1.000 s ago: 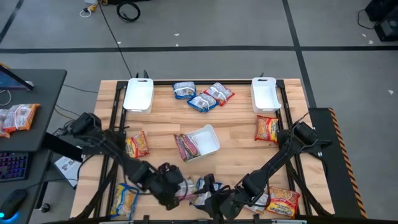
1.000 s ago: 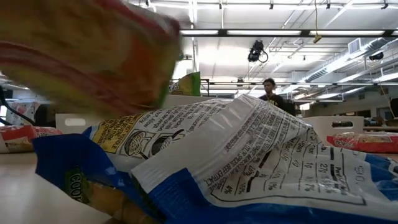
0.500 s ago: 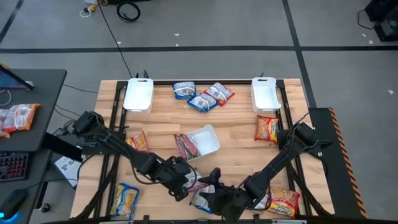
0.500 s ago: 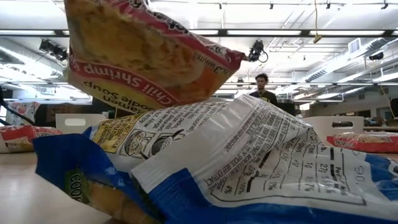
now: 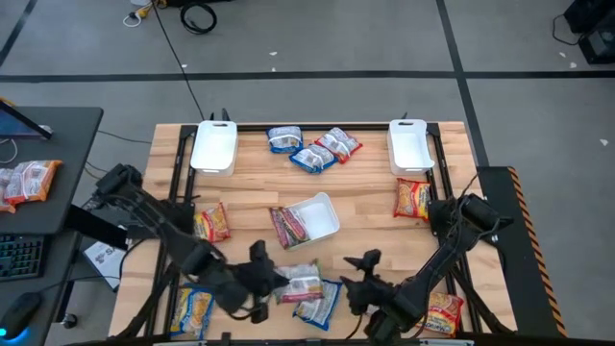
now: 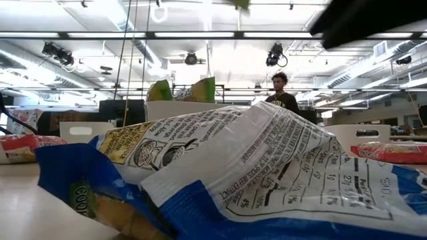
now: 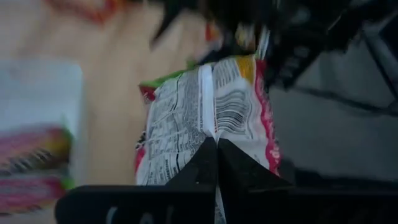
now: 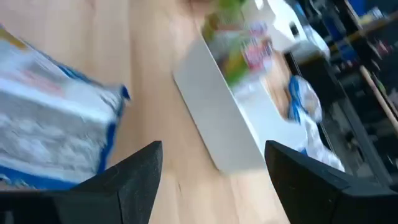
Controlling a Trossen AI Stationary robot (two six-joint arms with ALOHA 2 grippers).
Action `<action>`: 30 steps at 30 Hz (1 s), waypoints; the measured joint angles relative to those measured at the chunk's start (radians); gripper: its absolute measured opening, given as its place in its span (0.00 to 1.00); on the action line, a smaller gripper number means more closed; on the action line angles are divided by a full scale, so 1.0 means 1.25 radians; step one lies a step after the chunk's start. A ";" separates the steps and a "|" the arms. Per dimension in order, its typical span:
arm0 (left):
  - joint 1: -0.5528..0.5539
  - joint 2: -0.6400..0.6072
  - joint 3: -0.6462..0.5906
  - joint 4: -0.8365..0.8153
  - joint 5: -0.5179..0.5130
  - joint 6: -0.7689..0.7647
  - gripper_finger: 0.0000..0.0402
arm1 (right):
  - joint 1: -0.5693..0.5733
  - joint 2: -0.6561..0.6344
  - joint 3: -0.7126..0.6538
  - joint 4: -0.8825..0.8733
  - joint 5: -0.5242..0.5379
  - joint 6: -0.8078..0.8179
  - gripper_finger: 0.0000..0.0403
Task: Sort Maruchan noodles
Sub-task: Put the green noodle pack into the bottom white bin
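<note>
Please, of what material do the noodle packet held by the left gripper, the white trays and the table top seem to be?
Packet in the left gripper: thin printed plastic film, probably; it creases and shines. White tray: smooth and glossy, plastic or perhaps ceramic. Table top: light wood, judging by its plank lines and grain.

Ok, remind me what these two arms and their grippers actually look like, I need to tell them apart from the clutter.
Both arms are dark, near-black, built of slim links with bulkier rounded joints. The left gripper and the right gripper each end in two dark fingers. In the left wrist view the fingers are matte black wedges on a flat crossbar; in the right wrist view they are broad black blades. Faint markings show on the left crossbar.
</note>
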 joint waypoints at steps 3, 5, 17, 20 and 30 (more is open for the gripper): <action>-0.039 -0.041 0.000 0.044 -0.084 0.078 0.02 | 0.007 0.000 -0.029 -0.001 0.001 0.069 0.71; -0.066 -0.058 0.000 0.093 -0.129 0.155 0.02 | 0.006 0.000 -0.042 0.025 0.001 0.079 0.71; -0.150 -0.045 -0.128 0.366 -0.230 0.312 0.02 | -0.078 0.000 -0.225 1.124 -0.220 -0.521 0.71; -0.182 -0.067 -0.267 0.536 -0.263 0.291 0.02 | -0.097 0.000 -0.286 1.311 -0.272 -0.571 0.71; -0.222 -0.071 -0.605 1.440 0.046 0.667 0.01 | -0.186 0.000 -0.326 1.449 -0.418 -0.544 0.71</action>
